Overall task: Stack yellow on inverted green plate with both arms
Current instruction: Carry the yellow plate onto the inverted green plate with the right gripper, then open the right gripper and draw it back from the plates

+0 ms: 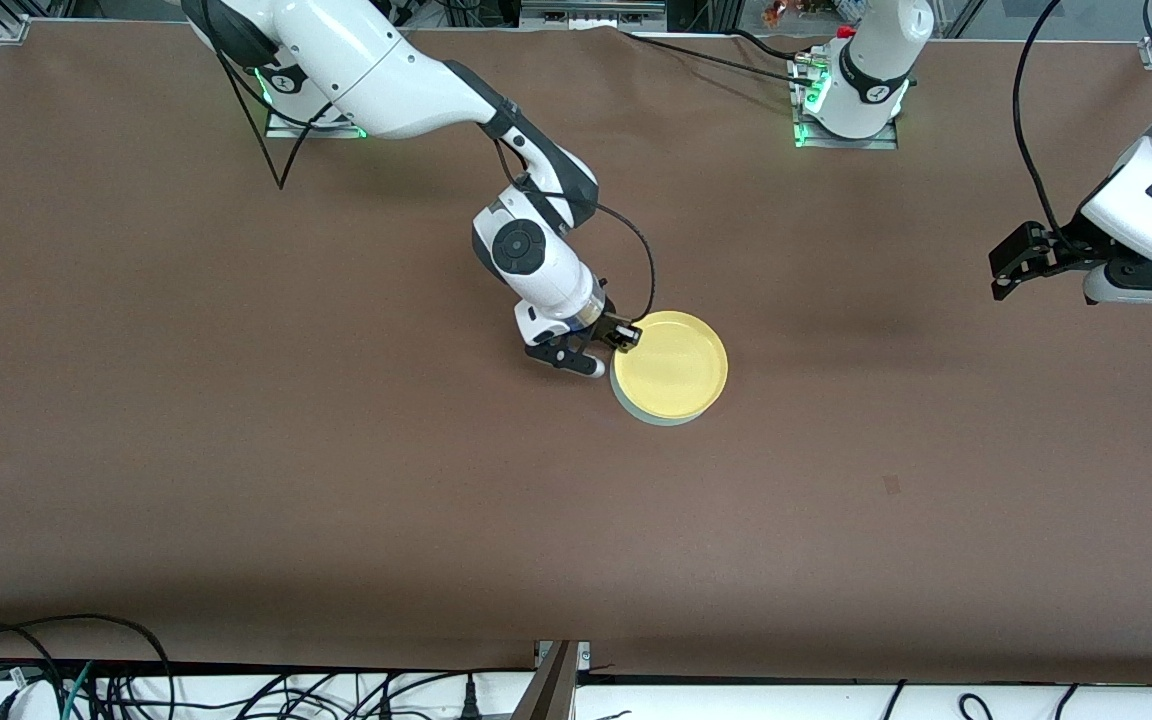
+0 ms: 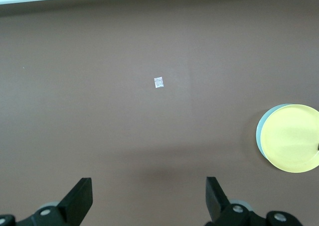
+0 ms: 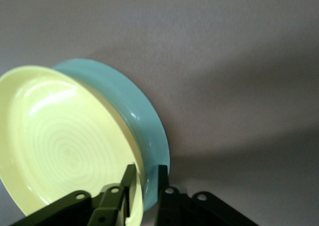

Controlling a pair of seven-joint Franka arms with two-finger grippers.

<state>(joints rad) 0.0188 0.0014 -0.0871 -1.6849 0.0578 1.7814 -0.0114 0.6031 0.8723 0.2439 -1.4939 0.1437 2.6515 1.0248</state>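
The yellow plate (image 1: 674,365) lies rim up on the pale green plate (image 1: 648,413), which shows only as a thin edge under it. My right gripper (image 1: 624,335) is at the yellow plate's rim on the right arm's side. In the right wrist view the gripper (image 3: 146,167) is opening at the yellow plate's (image 3: 60,146) rim, one finger inside it and one outside against the green plate (image 3: 134,111). My left gripper (image 1: 1001,280) waits open in the air over the left arm's end of the table. Its wrist view shows the gripper (image 2: 149,186) empty and both plates, yellow (image 2: 294,144) and green (image 2: 261,131), farther off.
The brown table (image 1: 236,450) holds a small pale scrap (image 2: 158,82), which shows in the front view as a faint mark (image 1: 891,485) nearer the front camera than the plates. Cables (image 1: 86,680) lie along the table's front edge.
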